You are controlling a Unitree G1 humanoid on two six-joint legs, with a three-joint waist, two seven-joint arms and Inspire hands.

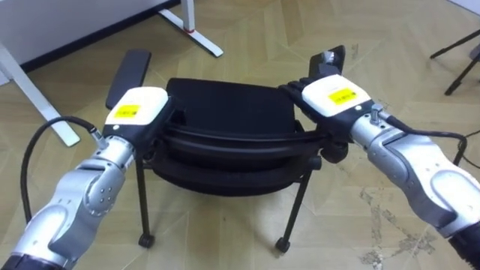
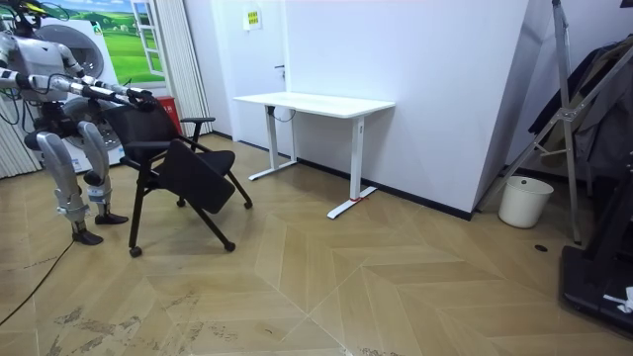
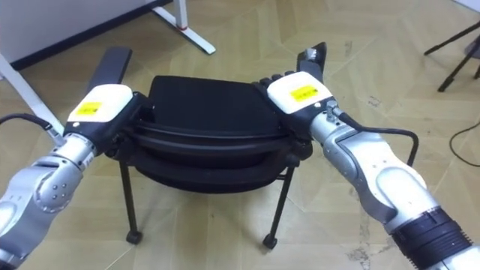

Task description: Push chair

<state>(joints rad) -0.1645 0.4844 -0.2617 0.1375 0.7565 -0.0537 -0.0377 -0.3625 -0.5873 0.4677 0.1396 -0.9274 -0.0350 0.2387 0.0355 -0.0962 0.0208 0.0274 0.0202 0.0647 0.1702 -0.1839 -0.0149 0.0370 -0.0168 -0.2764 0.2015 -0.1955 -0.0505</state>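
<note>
— Room view first: where does the robot stand, and where is the chair [image 2: 163, 138]?

— It stands upright at the room view's left, with both arms held out forward. The chair is on the wooden floor [image 2: 326, 287] straight in front of it, with the backrest [image 1: 232, 139] at the hands.

— And looking down from the head?

— The left hand [image 1: 136, 106] sits at one end of the backrest's top rim and the right hand [image 1: 334, 94] at the other, so the rim runs between them. The seat [image 1: 225, 105] lies just beyond both hands. One armrest [image 1: 126, 73] juts forward beside the left hand, the other armrest [image 1: 328, 56] beside the right.

— Spread, or clamped on?

— I cannot tell for either. Each hand's back faces up and covers the place where it meets the chair.

— Which step is this, then?

— I'd judge both hands are placed and the push itself is in hand.

— What does the next move call for?

— Even pressure from both hands, away from the robot, with steps following, so the chair runs straight and doesn't swing toward one hand. The leg ends [image 1: 283, 244] look like small wheels, so it should roll easily. The white desk [image 2: 315, 102] stands well ahead of the hands, a little toward the left one. If that is the goal, the right hand would have to lead slightly.
</note>
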